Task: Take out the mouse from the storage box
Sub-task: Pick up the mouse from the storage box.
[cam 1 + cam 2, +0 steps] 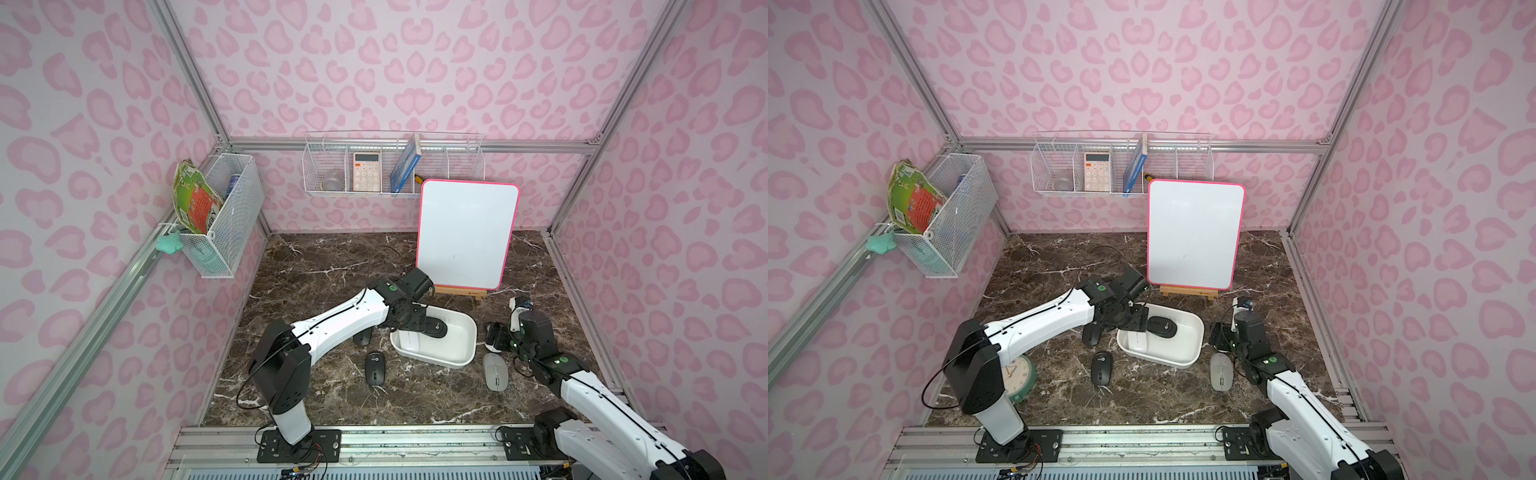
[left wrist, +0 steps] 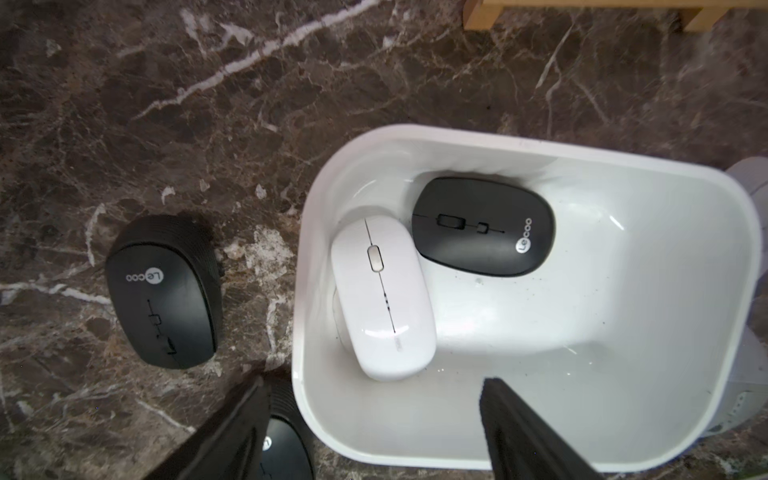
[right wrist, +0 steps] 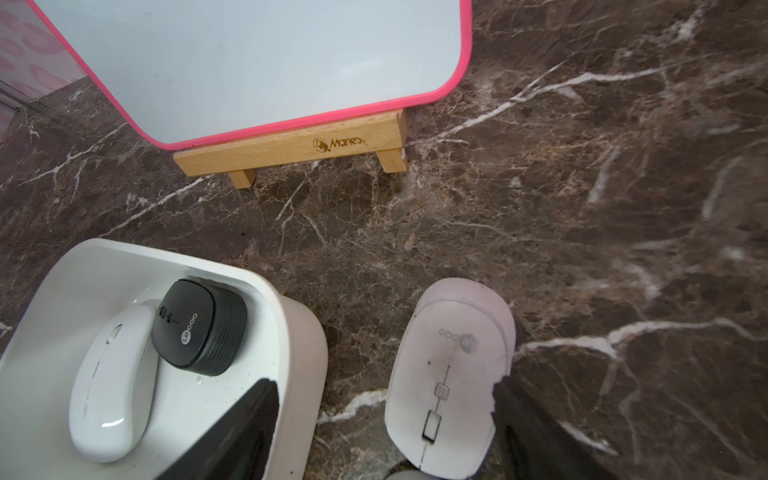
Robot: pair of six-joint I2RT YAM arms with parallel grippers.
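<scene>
White mouse (image 2: 384,297) inside storage box (image 2: 540,145), lying along box short wall. Black mouse (image 2: 484,226) also inside, touching white mouse, tucked toward box corner. Left gripper (image 2: 376,384) above box, jaws wide apart, nothing held: one finger (image 2: 507,419) over box interior, other outside box wall. Right gripper (image 3: 382,388) just beside box, jaws spread, empty. Grey mouse (image 3: 451,374) and dark mouse (image 2: 162,291) on marble table (image 2: 166,124), outside box on opposite sides. Whiteboard (image 1: 467,232) behind box.
</scene>
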